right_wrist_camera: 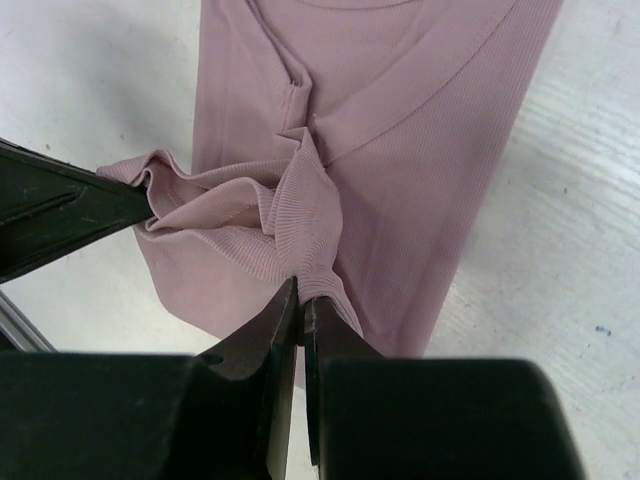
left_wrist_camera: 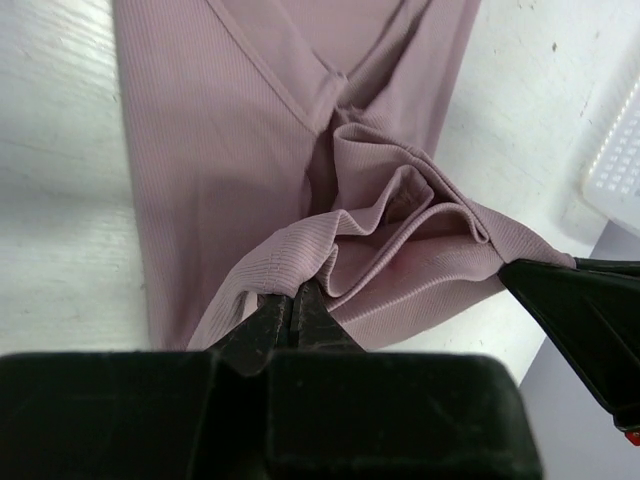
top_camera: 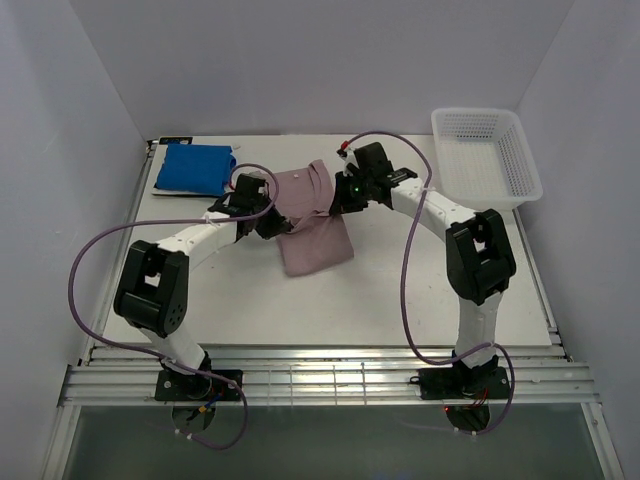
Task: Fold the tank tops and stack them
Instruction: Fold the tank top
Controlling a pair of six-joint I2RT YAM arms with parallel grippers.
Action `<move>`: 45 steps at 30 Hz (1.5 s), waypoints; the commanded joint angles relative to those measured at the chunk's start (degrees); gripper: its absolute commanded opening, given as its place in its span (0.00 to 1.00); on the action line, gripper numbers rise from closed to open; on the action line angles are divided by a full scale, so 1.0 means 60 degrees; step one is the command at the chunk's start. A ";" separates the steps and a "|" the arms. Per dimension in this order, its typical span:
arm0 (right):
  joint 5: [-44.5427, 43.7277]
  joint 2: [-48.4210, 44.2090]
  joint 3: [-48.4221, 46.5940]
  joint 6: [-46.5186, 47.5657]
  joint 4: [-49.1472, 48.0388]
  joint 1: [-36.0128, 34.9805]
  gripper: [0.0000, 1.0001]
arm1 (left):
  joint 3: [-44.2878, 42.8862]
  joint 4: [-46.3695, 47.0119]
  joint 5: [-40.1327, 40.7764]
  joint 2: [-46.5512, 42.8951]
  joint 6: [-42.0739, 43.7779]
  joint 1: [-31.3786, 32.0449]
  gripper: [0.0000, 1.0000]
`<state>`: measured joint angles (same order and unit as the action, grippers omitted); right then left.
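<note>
1. Pink-mauve tank top (top_camera: 316,245) lies centred on the bench (top_camera: 400,300), long axis roughly 12 to 6 o'clock.
2. Left jaws closed, pinching its 9 o'clock edge.
3. Right jaws closed, pinching its 3 o'clock edge.

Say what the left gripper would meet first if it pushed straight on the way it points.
The left gripper, shut on the pink tank top, would first meet that top's bunched fold just ahead; the right gripper seems off to one side, depth unclear.
</note>
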<state>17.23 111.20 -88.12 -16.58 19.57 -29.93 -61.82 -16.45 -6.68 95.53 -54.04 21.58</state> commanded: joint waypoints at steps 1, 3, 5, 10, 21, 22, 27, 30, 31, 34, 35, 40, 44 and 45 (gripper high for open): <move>0.0043 0.0348 -0.0767 0.0273 -0.0186 0.0154 0.08 | -0.0521 0.0309 -0.0059 0.0249 0.0481 -0.0184 0.00; 0.0101 0.0670 -0.1089 0.0360 -0.0215 0.0199 0.08 | -0.0886 0.0106 -0.0060 0.0499 0.0642 -0.0272 0.00; 0.0218 0.1007 -0.1440 0.0492 -0.0215 0.0272 0.08 | -0.1106 0.0119 0.0014 0.0778 0.0715 -0.0359 0.00; 0.0394 0.1841 -0.2158 0.0464 -0.0171 0.0389 0.08 | -0.1385 0.0149 -0.0132 0.1349 0.0687 -0.0477 0.00; 0.0804 0.2576 -0.2980 0.0551 -0.0157 0.0667 0.49 | -0.2044 -0.0408 0.0396 0.1979 0.0320 -0.0785 0.41; 0.0804 0.2445 -0.2980 0.0566 -0.0171 0.0697 0.50 | -0.2161 -0.0437 0.0352 0.1950 0.0335 -0.0770 0.52; 0.0746 0.1581 -0.2454 0.0770 -0.0171 0.0755 0.74 | -0.1943 -0.0423 0.0322 0.1351 0.0437 -0.0770 0.98; 0.0980 0.0864 -0.1635 0.0917 -0.0186 0.0741 0.91 | -0.1460 -0.0350 0.0089 0.0677 0.0540 -0.0770 0.98; 0.1009 0.0441 -0.1328 0.0946 -0.0215 0.0741 0.90 | -0.1314 -0.0335 -0.0014 0.0342 0.0598 -0.0756 0.98; 0.1097 -0.0365 0.0034 0.0932 -0.0435 0.0741 0.90 | -0.0611 -0.0335 -0.0497 -0.0114 0.0613 -0.0697 0.98; 0.1083 -0.0557 0.0357 0.0932 -0.0464 0.0741 0.90 | -0.0189 -0.0349 -0.0745 -0.0391 0.0584 -0.0653 0.98; 0.1068 -0.1699 0.2437 0.0844 -0.0654 0.0785 0.90 | 0.1205 -0.0335 -0.0923 -0.1183 0.0351 -0.0317 0.98; 0.1579 -0.2068 0.3654 0.0581 -0.1239 0.1004 0.90 | 0.1924 -0.0277 -0.0952 -0.1375 0.0364 -0.0155 0.98; 0.1711 -0.2083 0.3830 0.0435 -0.1415 0.1120 0.90 | 0.2012 -0.0262 -0.1025 -0.1274 0.0350 -0.0140 0.98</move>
<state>24.40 100.77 -68.14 -12.27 15.22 -24.86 -51.13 -18.44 -11.33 89.47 -51.70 20.25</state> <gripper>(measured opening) 0.900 0.979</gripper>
